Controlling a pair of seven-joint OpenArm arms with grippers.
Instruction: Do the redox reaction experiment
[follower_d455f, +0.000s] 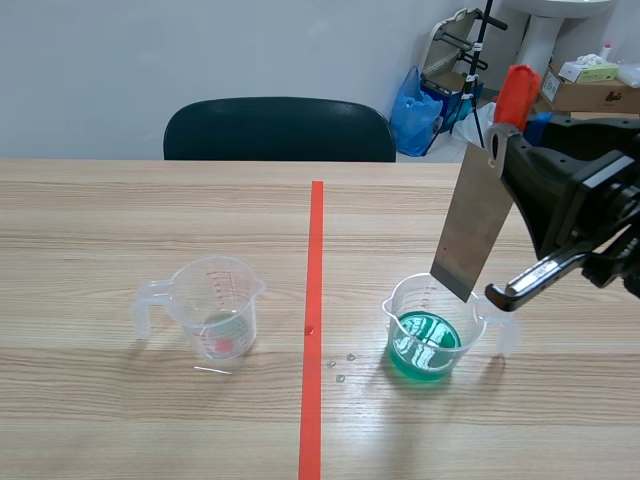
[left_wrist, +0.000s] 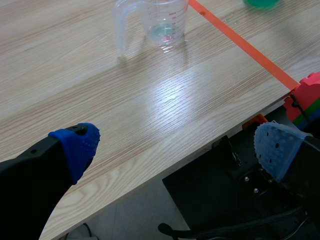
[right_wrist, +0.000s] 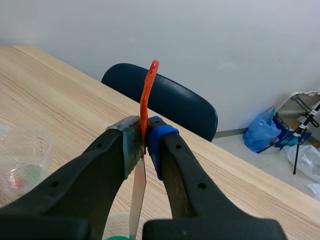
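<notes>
Metal blade (follower_d455f: 473, 228) hangs with its long axis near vertical, slightly tilted, red handle (follower_d455f: 517, 93) up, lower edge right over the beaker of green liquid (follower_d455f: 398, 308) on my right side of the red tape line (follower_d455f: 314, 330). From the scene view I can't tell if the blade's tip is already inside the rim or just above it; it looks dry, probably not in the liquid. My right gripper (right_wrist: 143, 142) is clamped tight on the lower part of the handle, so the beaker lies straight down from it, and the move is a plain descent. The clear beaker (follower_d455f: 243, 300) sits well apart across the line. My left gripper (left_wrist: 177, 150) is spread wide, holding nothing, off the table's near edge, farther away.
</notes>
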